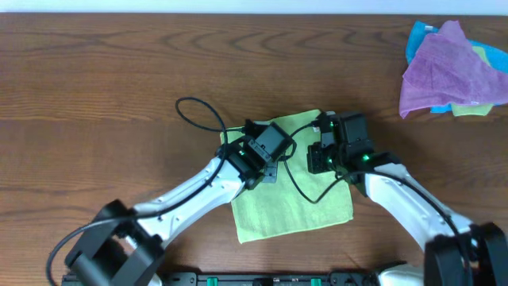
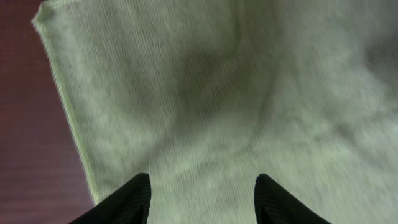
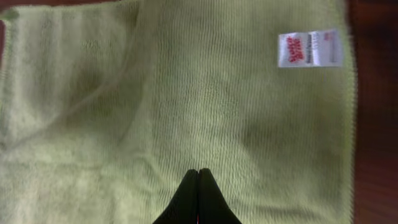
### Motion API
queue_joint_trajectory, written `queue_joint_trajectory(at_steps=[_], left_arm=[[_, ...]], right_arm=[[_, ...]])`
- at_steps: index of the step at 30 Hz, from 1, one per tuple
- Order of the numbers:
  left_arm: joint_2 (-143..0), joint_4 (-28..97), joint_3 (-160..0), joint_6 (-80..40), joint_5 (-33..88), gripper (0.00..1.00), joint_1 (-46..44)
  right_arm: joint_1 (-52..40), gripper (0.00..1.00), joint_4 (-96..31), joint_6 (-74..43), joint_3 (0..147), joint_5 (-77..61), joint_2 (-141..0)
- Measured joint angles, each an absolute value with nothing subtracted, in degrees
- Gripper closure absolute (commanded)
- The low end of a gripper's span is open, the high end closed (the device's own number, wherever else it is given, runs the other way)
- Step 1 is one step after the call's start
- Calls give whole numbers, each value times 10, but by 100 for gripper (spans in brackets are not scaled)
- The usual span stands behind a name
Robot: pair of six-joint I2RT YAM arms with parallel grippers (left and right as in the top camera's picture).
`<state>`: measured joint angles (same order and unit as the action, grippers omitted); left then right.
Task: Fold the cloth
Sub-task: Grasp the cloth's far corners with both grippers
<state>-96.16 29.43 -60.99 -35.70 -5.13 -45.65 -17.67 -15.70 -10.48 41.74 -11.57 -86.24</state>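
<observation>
Both arms reach in from the near edge, tilted down over the cloth lying mid-surface. The left hand hovers with fingers apart; the right hand has its fingers pressed together. The cloth is lime-green and lightly rumpled, with a white tag near one corner.

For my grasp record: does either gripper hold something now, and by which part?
Left gripper is open above the lime-green cloth, holding nothing. Right gripper is shut, tips above the cloth's inner area; a pinched fold cannot be told.
</observation>
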Motion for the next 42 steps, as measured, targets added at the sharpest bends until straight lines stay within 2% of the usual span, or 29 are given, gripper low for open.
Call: queue_joint_trajectory(at_steps=[1,5,13,28,29,32,37,42], left_arm=[[-970,287,-610,-357,-52,56,-454],[-1004,268,-610,-356,-52,58,-439],[-1036,237,-610,-360,-51,60,-399],[-1065,202,-610,-362,-49,66,-396],[-1068,199,-610,-362,-49,66,-396],[-1076,183,-610,-363,-53,84,-396],[-1086,158,-611,-365,-64,89,-394],[-1095,121,-613,-369,-64,87,-378]], right_arm=[[-177,99,-152,-103,417,-116,-872],[-176,99,-129,-98,417,-114,-900],[-150,99,-102,-95,417,-96,-903],[-149,99,-25,-87,417,-92,-974],[-149,99,-20,-87,417,-91,-977],[-149,99,-11,-87,417,-82,-979],[-149,99,-5,-87,417,-57,-980],[-149,99,32,-86,417,-23,-981]])
